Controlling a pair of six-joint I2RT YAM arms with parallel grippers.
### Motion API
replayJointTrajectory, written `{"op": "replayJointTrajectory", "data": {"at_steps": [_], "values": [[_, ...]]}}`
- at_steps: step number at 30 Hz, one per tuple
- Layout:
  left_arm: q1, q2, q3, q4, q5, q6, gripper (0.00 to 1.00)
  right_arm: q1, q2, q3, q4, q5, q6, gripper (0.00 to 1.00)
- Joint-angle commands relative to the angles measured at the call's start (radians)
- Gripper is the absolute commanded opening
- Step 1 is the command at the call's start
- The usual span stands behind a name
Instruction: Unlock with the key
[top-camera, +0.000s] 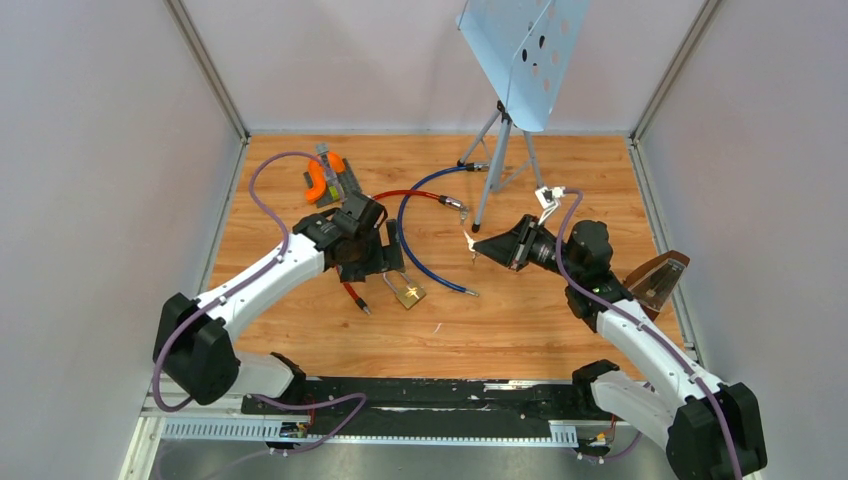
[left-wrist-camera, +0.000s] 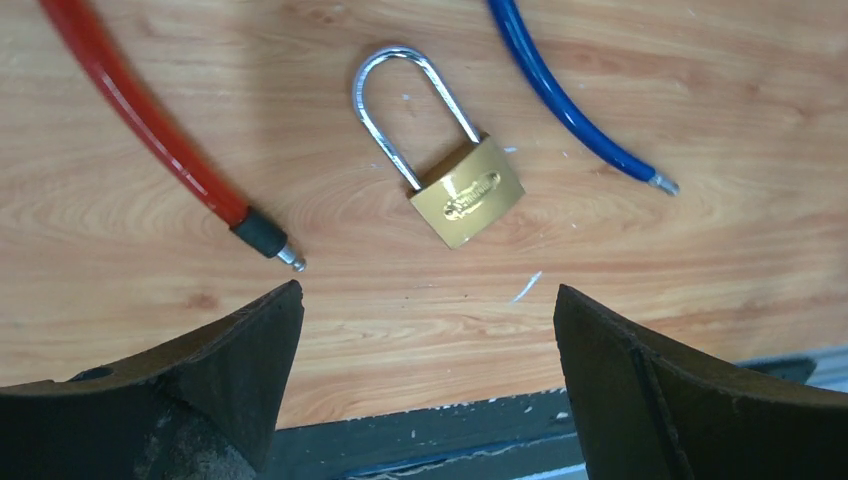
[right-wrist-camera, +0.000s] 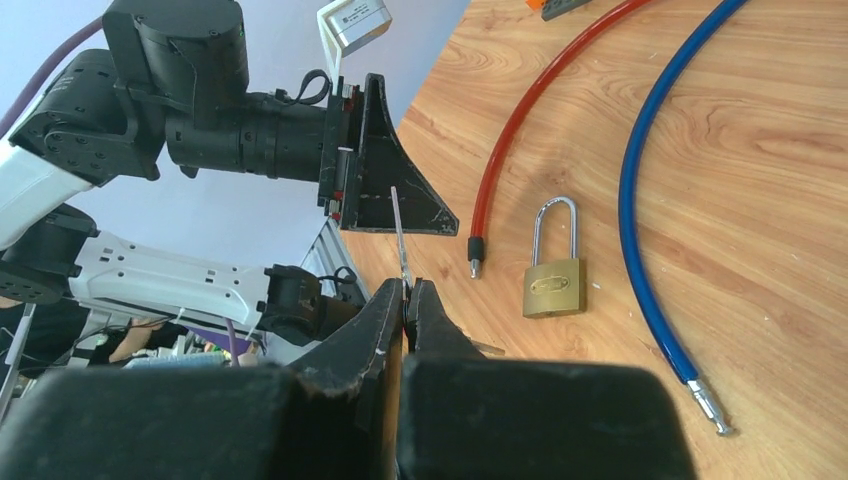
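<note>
Gotta clamp wide-open left gripper (left-wrist-camera: 425, 300) squarely on lock (left-wrist-camera: 465, 190) body, keyhole toward key (right-wrist-camera: 399, 235) pinched in right gripper (right-wrist-camera: 410, 297).

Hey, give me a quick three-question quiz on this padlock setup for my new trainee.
1. True or false: the padlock lies flat on the table between the red cable and the blue cable.
2. The right gripper is shut on: A) the key, B) the padlock, C) the red cable?
3. Fill in: the jaws of the left gripper, above the padlock, stand ____.
Key: 1 true; 2 A; 3 open.
</note>
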Motion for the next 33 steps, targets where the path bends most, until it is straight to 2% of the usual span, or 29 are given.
{"op": "replayJointTrajectory", "data": {"at_steps": [1,7,11,16,21,28,33], "values": [[-0.001,0.022,0.018,-0.075,-0.163,-0.205,1.00,-0.007,-0.021,-0.003,-0.003,0.015,-0.028,0.00],[-0.021,0.212,0.104,-0.111,-0.138,-0.382,1.00,-0.008,-0.003,-0.008,-0.002,0.003,-0.027,0.00],[-0.052,0.340,0.191,-0.145,-0.129,-0.434,1.00,-0.010,-0.016,-0.013,-0.009,-0.001,-0.035,0.00],[-0.067,0.426,0.231,-0.125,-0.086,-0.485,1.00,-0.018,-0.030,-0.021,-0.019,-0.001,-0.045,0.00],[-0.072,0.470,0.202,-0.107,-0.055,-0.542,0.99,-0.029,-0.030,-0.028,-0.016,-0.010,-0.050,0.00],[-0.078,0.532,0.213,-0.116,-0.036,-0.574,0.80,-0.043,-0.011,-0.040,0.017,-0.039,-0.037,0.00],[-0.082,0.572,0.210,-0.104,-0.018,-0.582,0.76,-0.048,-0.011,-0.045,0.026,-0.049,-0.035,0.00]]}}
